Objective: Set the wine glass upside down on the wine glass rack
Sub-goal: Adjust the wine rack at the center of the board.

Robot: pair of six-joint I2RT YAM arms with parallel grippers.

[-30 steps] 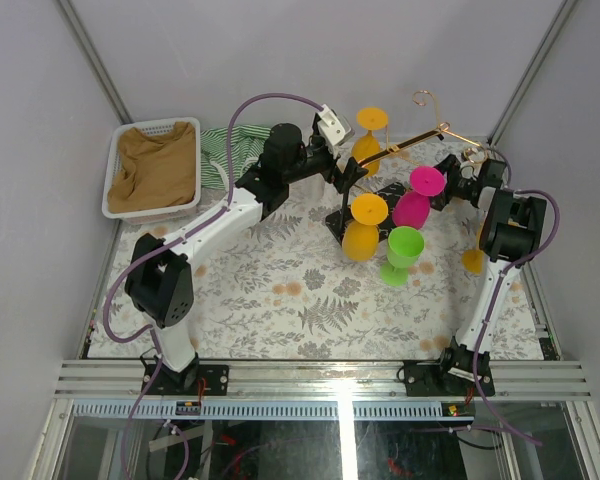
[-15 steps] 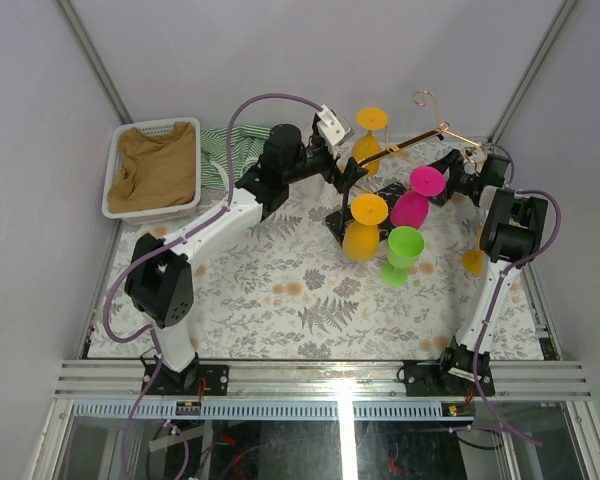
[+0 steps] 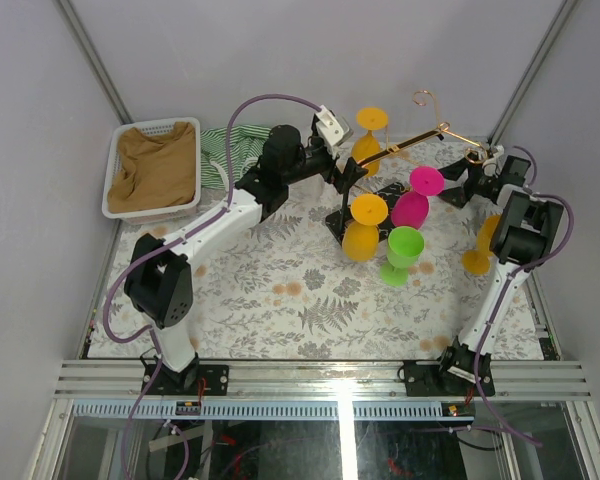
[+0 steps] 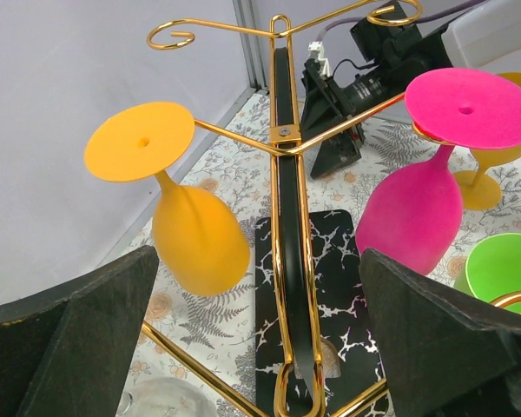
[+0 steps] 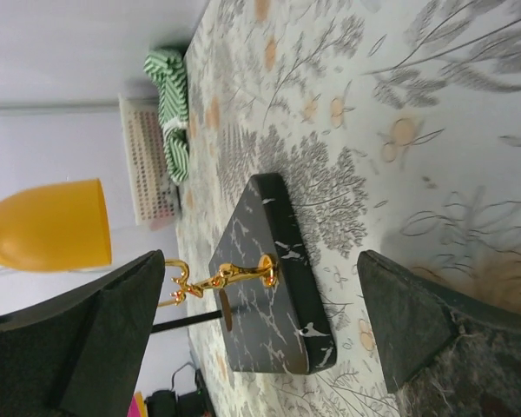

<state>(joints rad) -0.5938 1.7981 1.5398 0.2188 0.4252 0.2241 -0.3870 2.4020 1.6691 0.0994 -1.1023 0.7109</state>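
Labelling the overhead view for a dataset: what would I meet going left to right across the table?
White basket → green striped cloth → nearer hung orange glass → pink glass → orange glass standing on the table.

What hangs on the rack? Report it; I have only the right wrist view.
Observer: A pink glass hangs foot-up on one arm of the wine glass rack.
Operator: Now give me the left gripper.
Observer: The left gripper is open, its fingers wide apart on either side of the rack's post.
Operator: Find me a glass not on the rack.
Observer: An orange glass stands upright on the table, to the right of the rack.
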